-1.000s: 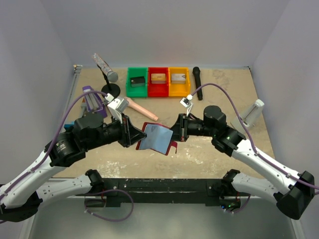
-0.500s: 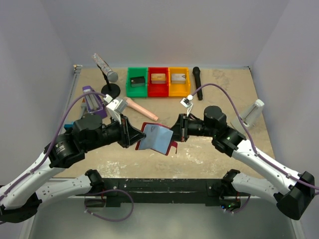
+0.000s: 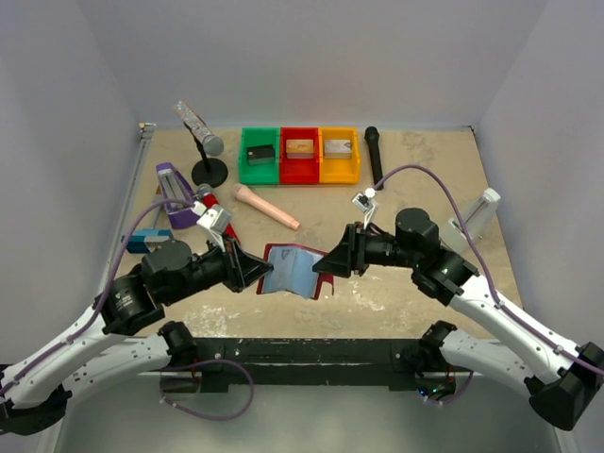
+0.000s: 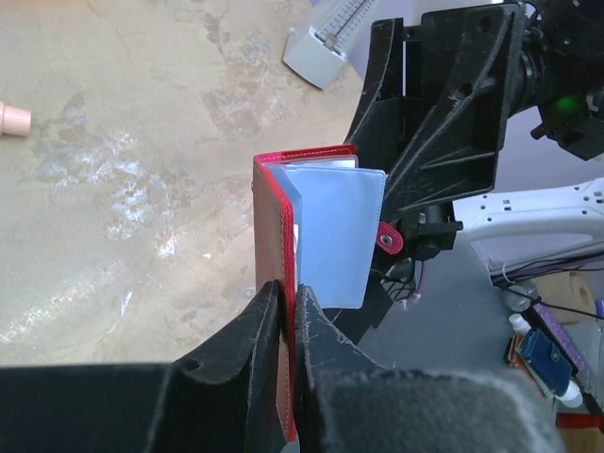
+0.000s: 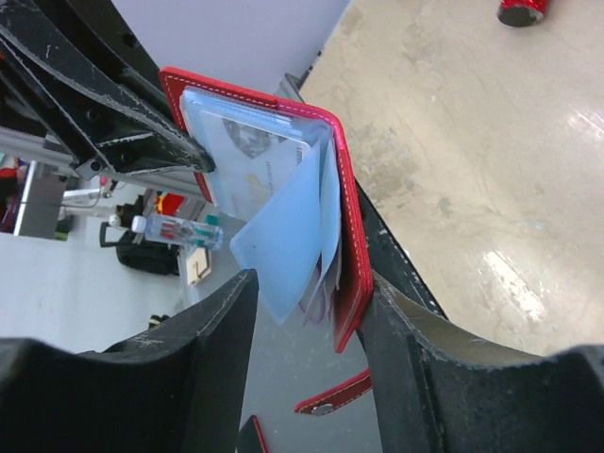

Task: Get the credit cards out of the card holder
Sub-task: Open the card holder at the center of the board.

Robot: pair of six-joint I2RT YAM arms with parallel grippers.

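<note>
left gripper (image 4: 286, 302): your fingers are pressed together on one red cover of the holder, at the bottom centre of the left wrist view. The cover stands on edge between them.
right gripper (image 5: 307, 330): your jaws stand apart, with one finger at the lower left and one at the lower right of the right wrist view. The holder's other red cover and its loose blue pockets sit in the gap. The cover lies close to the right-hand finger, and you cannot tell whether it touches.
holder (image 3: 293, 268): it is spread open like a book between your two grippers, just below the centre of the top view. Its small red tab (image 4: 389, 241) points toward the front of the table.
cards (image 5: 257, 156): they are inside the clear pockets. One pale card with dark markings shows through the plastic, upper left of the right wrist view.
table (image 3: 415, 179): the top is sandy and worn.
pink rod (image 3: 267, 206): it lies slanted just above the holder, left of centre in the top view.
purple item (image 3: 172, 193): it is at the left, near your left arm.
grey block (image 3: 477, 215): it is toward the right edge, tilted.
stand mic (image 3: 200, 127): it is upper left, on a round black base.
bins (image 3: 300, 156): green, red and yellow stand in a touching row at top centre, with a block in each.
black mic (image 3: 373, 151): it lies just right of the yellow bin.
</note>
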